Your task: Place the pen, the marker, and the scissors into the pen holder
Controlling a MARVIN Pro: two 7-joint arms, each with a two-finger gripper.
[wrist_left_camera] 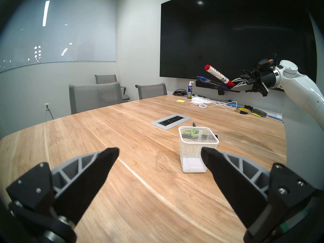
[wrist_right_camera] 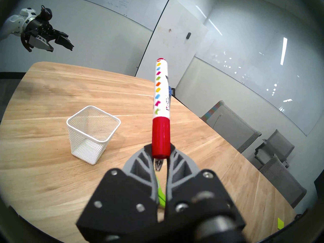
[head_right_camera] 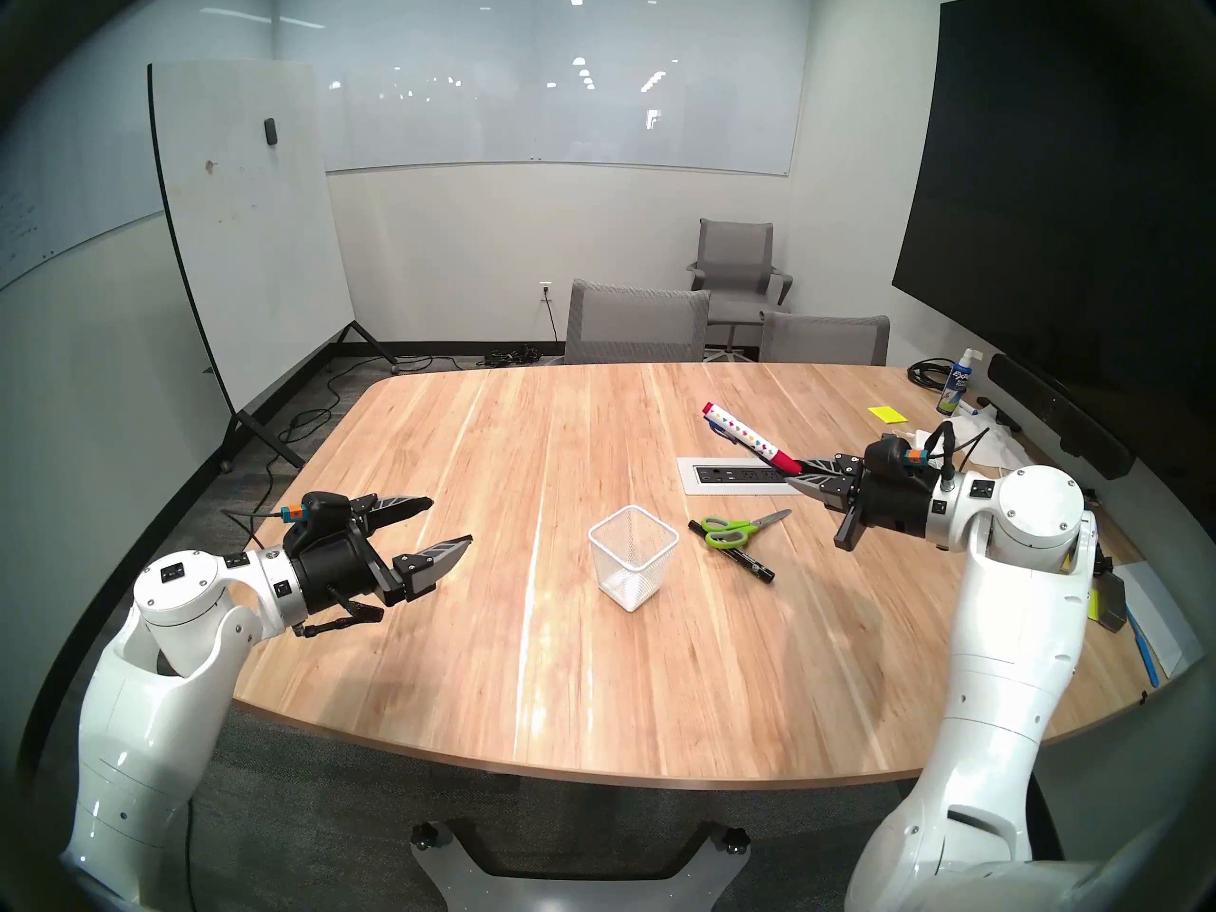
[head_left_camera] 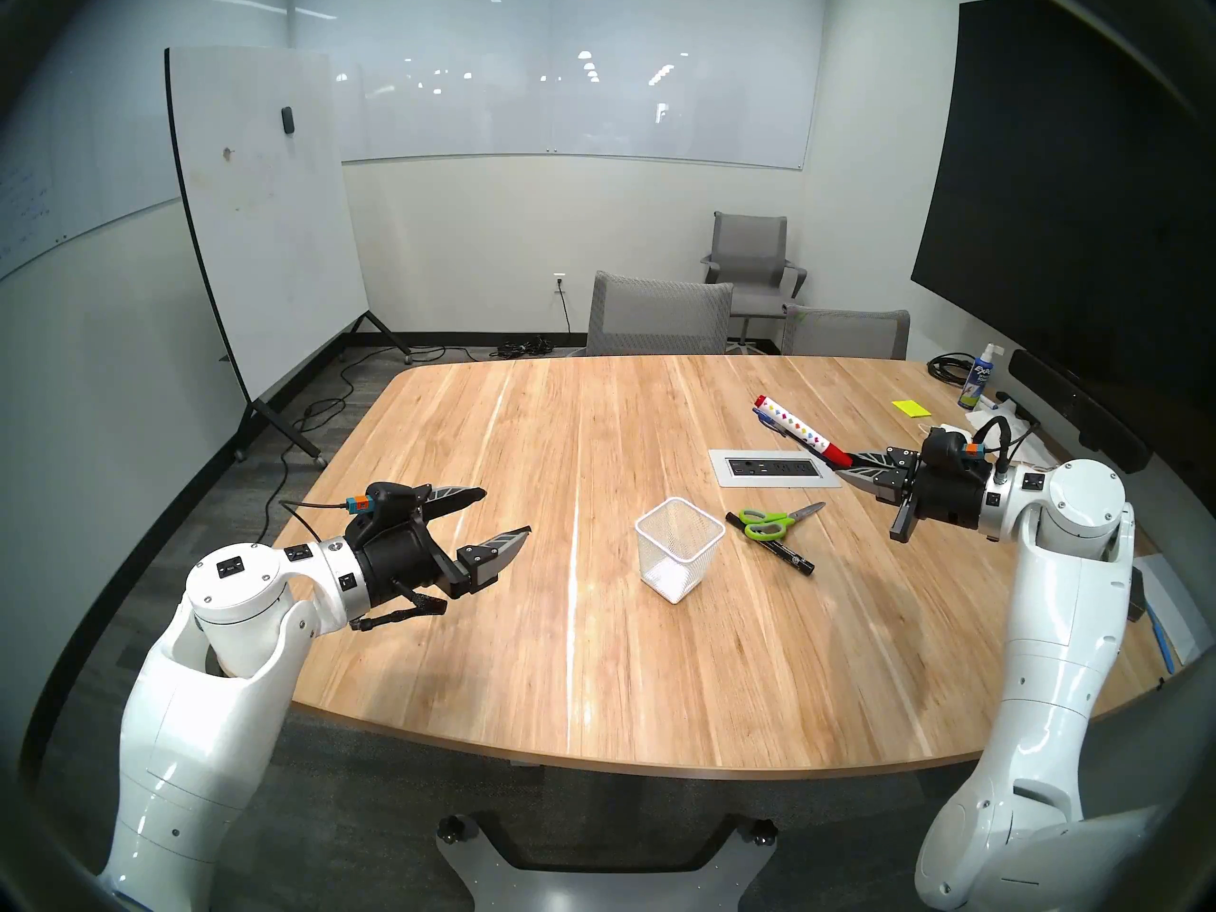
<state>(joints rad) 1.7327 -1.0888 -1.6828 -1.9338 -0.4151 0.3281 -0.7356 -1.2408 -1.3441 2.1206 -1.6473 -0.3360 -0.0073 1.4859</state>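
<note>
Right wrist view: my right gripper (wrist_right_camera: 160, 154) pinches the marker (wrist_right_camera: 161, 104) and pen (wrist_left_camera: 208, 81) together by their ends, above the table, right of the pen holder (wrist_right_camera: 93, 134); light, smooth barrels could pivot

Right hand (head_left_camera: 849, 466) grips marker (head_left_camera: 799, 428) and pen (head_left_camera: 770, 421) above table (head_left_camera: 526, 628).

"expo" on spray bottle (head_left_camera: 976, 376)

Grey chairs (head_left_camera: 660, 315) behind wooden table (head_left_camera: 526, 628), whiteboard (head_left_camera: 263, 220) left.
</note>
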